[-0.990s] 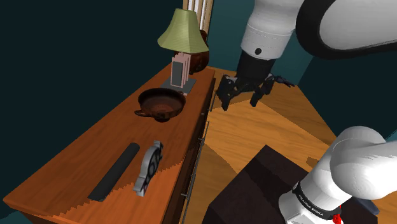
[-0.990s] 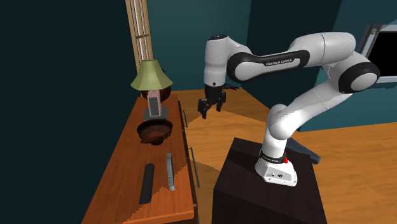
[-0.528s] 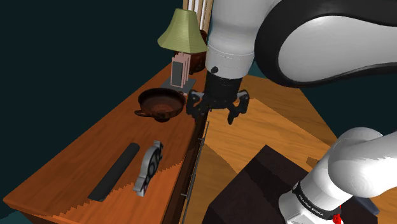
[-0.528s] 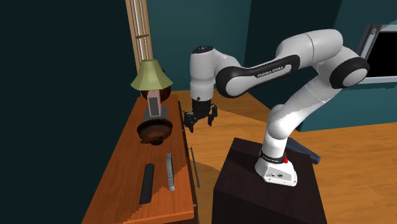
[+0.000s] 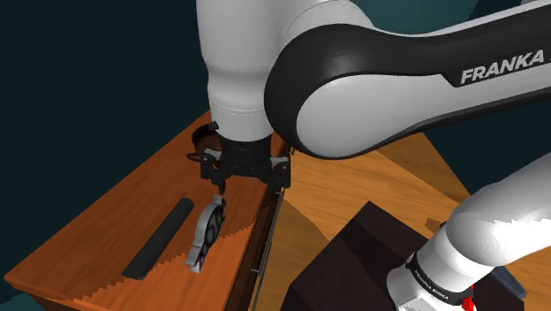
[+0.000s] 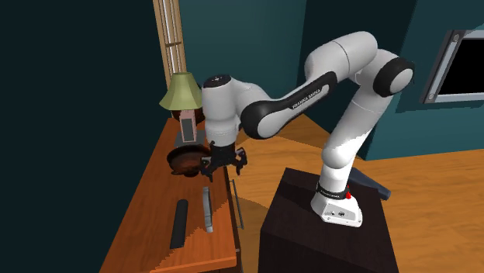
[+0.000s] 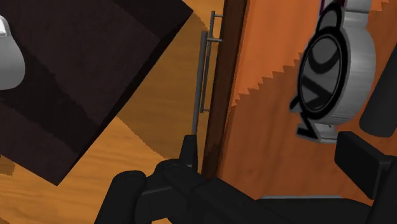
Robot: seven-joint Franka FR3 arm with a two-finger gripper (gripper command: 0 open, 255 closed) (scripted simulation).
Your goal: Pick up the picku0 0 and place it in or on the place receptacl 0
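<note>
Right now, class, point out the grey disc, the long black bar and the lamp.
grey disc point(image 5: 205, 234): shoulder view, its middle.
long black bar point(image 5: 159, 238): shoulder view, mid-length.
lamp point(image 6: 184, 91): second exterior view, green shade.

shoulder view close above dresser point(image 5: 101, 216); second exterior farther back, sharing it; wrist looks down.

The gripper point(image 5: 247, 181) swings from over the floor to the dresser's point(image 5: 106, 221) front edge, lower, above the clock point(image 5: 205, 231)

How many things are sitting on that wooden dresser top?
At least 5: a green-shaded lamp and a brown pot at the far end, a dark bowl midway, a black bar and a grey disc at the near end. The arm may hide others.
</note>
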